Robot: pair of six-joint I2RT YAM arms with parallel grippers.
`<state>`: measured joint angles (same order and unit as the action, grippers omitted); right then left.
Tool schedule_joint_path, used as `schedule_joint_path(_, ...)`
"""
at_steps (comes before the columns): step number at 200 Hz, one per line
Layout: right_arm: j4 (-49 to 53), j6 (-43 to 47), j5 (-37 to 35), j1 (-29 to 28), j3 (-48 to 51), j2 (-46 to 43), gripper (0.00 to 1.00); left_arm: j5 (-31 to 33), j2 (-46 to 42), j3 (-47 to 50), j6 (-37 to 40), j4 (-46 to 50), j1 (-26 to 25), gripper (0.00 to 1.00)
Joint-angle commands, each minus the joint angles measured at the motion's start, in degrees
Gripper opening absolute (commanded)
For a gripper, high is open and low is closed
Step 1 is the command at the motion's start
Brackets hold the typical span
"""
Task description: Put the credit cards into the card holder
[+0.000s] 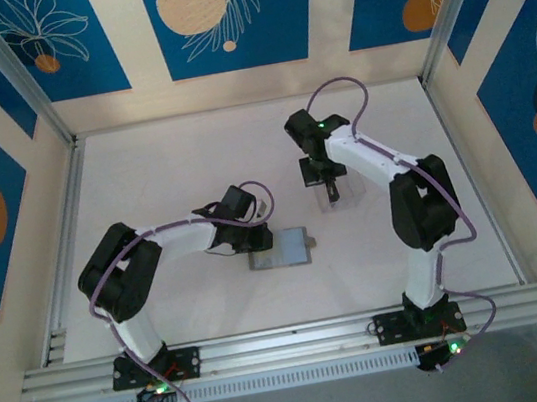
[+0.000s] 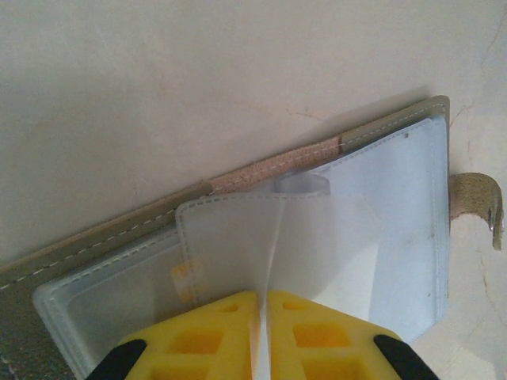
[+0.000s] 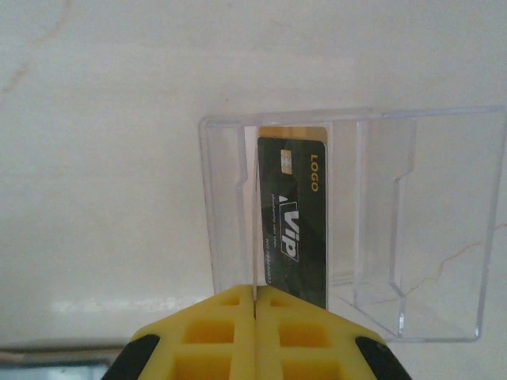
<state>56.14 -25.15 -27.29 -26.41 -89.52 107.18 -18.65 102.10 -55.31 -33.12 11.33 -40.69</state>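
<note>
The grey card holder (image 1: 281,249) lies open on the table, its paler inside up. In the left wrist view its stitched grey cover (image 2: 119,237) and clear inner sleeves (image 2: 372,222) spread before my left gripper (image 2: 262,317), which is part open at one raised clear sleeve. From above, the left gripper (image 1: 254,238) sits at the holder's left edge. My right gripper (image 3: 255,305) is shut on a thin pale credit card (image 3: 255,222) seen edge-on. A black credit card (image 3: 297,214) marked VIP lies just to its right.
Both cards are within a clear plastic box (image 3: 428,222), which stands on the table right of centre (image 1: 334,196) under the right gripper (image 1: 331,190). The holder's closing strap (image 2: 479,198) sticks out at its right side. Metal frame posts and walls border the white table.
</note>
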Motion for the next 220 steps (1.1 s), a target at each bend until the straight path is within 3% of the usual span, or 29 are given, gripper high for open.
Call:
schedule_joint_path(1, -0.2, 0.5, 4.0, 1.4, 1.0, -3.4, 0.00, 0.8, 1.2, 1.8, -0.6, 4.9, -0.8, 0.13)
schedule_joint_path(29, -1.0, 1.4, 7.0, 2.3, 2.6, -8.0, 0.00, -0.4, 0.2, 1.7, -0.4, 4.6, -0.8, 0.13)
schedule_joint_path(70, -10.3, 0.3, 25.0, 1.7, 9.4, -15.6, 0.00, -1.6, -2.4, 1.2, 0.2, 5.1, -0.8, 0.13)
schedule_joint_path(116, -20.6, -1.8, 32.3, -1.2, 17.2, -18.9, 0.00, 2.0, -5.6, -0.3, 1.3, 10.1, -0.6, 0.14)
schedule_joint_path(157, -27.8, -4.5, 36.5, -4.1, 22.0, -18.5, 0.00, 6.2, -3.7, -2.1, 2.6, 13.7, -0.5, 0.14)
schedule_joint_path(220, -32.6, -6.6, 34.7, -7.4, 26.4, -14.9, 0.00, 11.0, -3.7, -1.8, 4.0, 16.9, -0.5, 0.14)
